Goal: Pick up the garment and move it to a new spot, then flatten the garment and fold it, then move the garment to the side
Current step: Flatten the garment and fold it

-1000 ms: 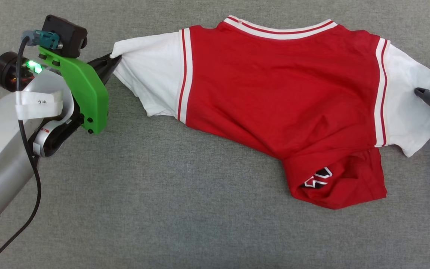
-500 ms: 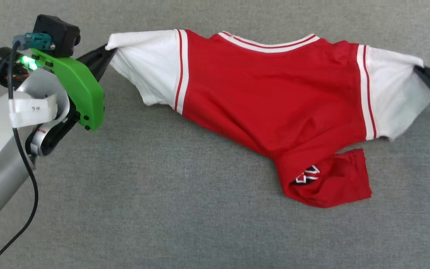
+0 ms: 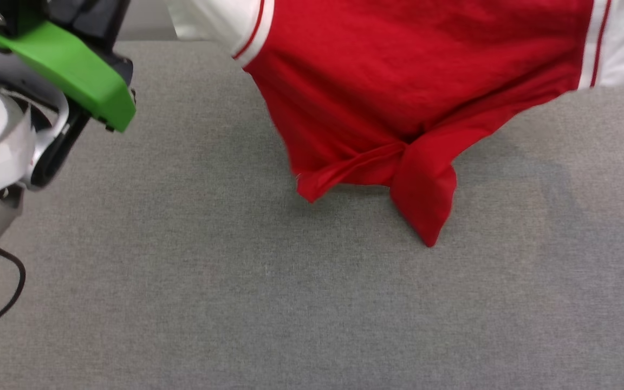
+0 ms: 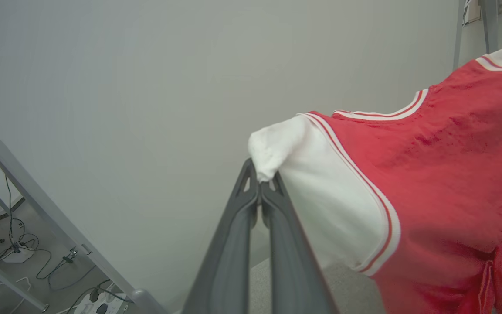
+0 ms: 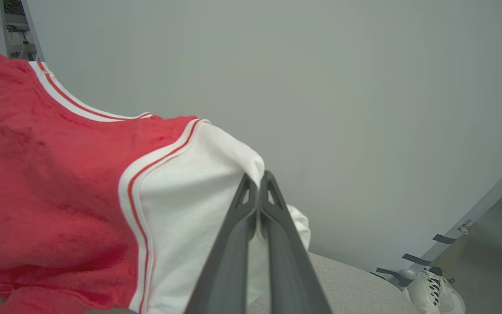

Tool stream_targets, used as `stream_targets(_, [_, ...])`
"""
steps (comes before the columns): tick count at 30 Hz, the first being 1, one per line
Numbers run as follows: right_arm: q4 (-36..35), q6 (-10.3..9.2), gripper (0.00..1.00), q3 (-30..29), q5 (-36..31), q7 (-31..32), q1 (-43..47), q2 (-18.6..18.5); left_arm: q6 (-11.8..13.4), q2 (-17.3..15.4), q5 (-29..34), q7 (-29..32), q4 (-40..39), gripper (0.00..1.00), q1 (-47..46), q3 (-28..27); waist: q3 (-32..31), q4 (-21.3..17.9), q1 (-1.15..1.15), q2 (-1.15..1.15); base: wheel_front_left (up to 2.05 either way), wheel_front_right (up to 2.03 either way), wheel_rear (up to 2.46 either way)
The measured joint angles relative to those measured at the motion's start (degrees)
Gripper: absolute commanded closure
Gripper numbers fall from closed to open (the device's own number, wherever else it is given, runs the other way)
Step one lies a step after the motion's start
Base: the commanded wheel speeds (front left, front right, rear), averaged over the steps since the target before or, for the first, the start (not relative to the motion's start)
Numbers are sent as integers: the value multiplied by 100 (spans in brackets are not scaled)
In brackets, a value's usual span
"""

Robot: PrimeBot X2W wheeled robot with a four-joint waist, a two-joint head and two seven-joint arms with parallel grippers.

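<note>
noted the red jersey t-shirt with white short sleeves and striped trim (image 3: pixel 388 97) hanging in the air over the grey felt-like table top (image 3: pixel 182 303). saw it spread sideways by its two sleeves, body sagging to a twisted, bunched hem at the low point. could not tell whether that low fold touched the table or hung just above it. found the left gripper (image 4: pixel 259 192) with its two dark fingers pinched tight on the tip of one white sleeve. found the right gripper (image 5: pixel 257 187) likewise clamped on the edge of the other sleeve. saw the green bracket (image 3: pixel 68 70) on the left wrist at the head view's upper left, and a pale wall (image 4: pixel 103 87) behind the shirt. judged the step in hand as the carry to a new spot, flattening not yet begun. judged the next move to call for lowering both sleeves evenly, under tension, so the twisted hem would lay out rather than fold under.
</note>
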State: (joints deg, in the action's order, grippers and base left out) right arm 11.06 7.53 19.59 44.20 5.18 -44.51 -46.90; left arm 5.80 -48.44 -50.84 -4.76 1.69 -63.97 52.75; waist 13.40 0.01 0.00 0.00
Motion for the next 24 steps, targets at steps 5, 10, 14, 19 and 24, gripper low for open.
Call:
stream_targets(5, [-326,0,100,-389,-189,102,-70,31,16,24,219,100,-126,100,-427,-64,-219,-30,0,0,0,0,0])
stream_targets(10, [-566,0,100,-649,-441,298,-246,134,-3,207,270,189,-74,100,-829,-112,-274,-72,0,0,0,0,0])
stream_targets(14, [-606,0,100,-736,-648,498,-548,226,-104,404,291,261,172,100,-1211,-160,-149,-84,0,0,0,0,0])
stream_targets(19, [-331,0,100,-715,-978,692,-1349,400,-300,703,343,280,713,100,-1848,-257,138,-109,0,0,0,0,0])
stream_targets(24, [260,0,100,-495,-1330,713,-2387,586,-463,1031,573,140,1484,100,-2613,-372,506,-147,0,0,0,0,0])
